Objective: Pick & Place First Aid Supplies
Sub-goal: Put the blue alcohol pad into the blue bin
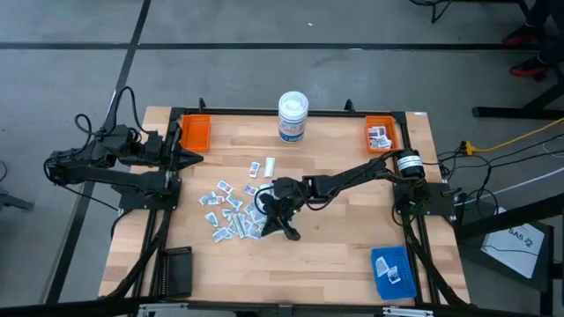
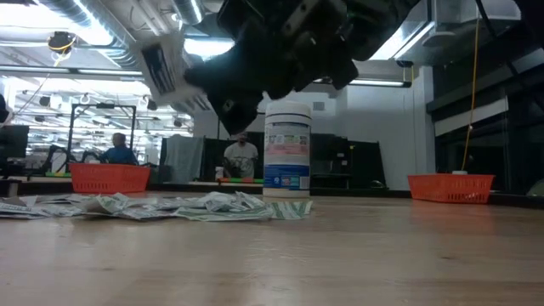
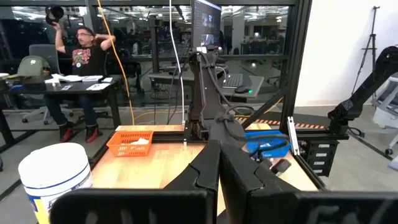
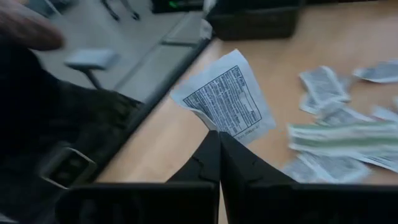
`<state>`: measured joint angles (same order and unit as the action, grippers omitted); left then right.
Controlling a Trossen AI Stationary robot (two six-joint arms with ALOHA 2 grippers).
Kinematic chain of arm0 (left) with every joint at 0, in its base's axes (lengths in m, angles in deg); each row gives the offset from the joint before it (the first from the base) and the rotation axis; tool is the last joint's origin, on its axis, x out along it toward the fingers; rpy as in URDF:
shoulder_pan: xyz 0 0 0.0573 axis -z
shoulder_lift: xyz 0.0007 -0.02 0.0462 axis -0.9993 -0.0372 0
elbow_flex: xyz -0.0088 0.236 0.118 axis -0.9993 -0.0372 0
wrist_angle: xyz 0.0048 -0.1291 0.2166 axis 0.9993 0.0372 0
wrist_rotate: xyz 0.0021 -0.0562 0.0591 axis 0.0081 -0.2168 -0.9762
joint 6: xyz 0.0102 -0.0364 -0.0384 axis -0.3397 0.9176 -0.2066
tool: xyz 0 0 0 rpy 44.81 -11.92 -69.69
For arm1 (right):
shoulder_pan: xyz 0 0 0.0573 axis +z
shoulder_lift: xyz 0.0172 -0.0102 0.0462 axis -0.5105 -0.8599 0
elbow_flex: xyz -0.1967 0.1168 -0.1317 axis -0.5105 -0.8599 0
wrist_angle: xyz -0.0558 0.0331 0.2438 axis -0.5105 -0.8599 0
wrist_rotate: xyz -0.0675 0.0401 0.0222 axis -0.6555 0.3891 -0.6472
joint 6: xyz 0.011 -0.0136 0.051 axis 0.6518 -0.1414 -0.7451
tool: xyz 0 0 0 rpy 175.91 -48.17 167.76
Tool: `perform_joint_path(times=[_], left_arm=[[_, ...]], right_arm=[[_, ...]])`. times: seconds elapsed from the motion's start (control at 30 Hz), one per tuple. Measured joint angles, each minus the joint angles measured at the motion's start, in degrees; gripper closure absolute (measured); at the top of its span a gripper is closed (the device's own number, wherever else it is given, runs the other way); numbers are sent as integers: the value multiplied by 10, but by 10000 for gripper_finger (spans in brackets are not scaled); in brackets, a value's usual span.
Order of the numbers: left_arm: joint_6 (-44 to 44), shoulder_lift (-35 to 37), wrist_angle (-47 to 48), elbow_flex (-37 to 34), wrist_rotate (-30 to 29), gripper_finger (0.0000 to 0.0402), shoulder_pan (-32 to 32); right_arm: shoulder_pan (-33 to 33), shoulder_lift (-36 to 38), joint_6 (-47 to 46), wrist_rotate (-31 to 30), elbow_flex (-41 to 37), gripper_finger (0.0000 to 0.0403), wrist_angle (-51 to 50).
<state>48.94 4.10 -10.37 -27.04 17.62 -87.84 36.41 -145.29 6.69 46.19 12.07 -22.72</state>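
Looking from above, the right gripper (image 1: 262,214) hangs over the packets (image 1: 231,211) scattered mid-table; the left gripper (image 1: 196,158), fingers together, waits beside the orange tray (image 1: 195,132). In its wrist view, closed fingers pinch one packet (image 4: 225,99) above the table (image 4: 168,149).

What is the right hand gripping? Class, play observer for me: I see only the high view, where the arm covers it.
Observer: The right hand is shut on one white printed packet, pinched at its edge.
Operator: Is it lifted?
Observer: Yes. In the low view the packet hangs well above the pile.
Operator: And the left hand?
Observer: The left hand is shut and holds nothing, with the white tub beside it.
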Motion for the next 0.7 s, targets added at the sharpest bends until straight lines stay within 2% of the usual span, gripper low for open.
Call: perform_joint_path(times=[0.2, 0.43, 0.53, 0.7], left_arm=[[0, 0, 0, 0, 0, 397, 0], [0, 0, 0, 0, 0, 398, 0], [0, 0, 0, 0, 0, 398, 0], [0, 0, 0, 0, 0, 398, 0]], right_arm=[[-5, 0, -39, 47, -1, 402, 25], [-23, 5, -77, 45, -51, 402, 92], [-25, 32, -69, 11, -74, 403, 73], [-24, 86, -27, -41, -80, 403, -36]])
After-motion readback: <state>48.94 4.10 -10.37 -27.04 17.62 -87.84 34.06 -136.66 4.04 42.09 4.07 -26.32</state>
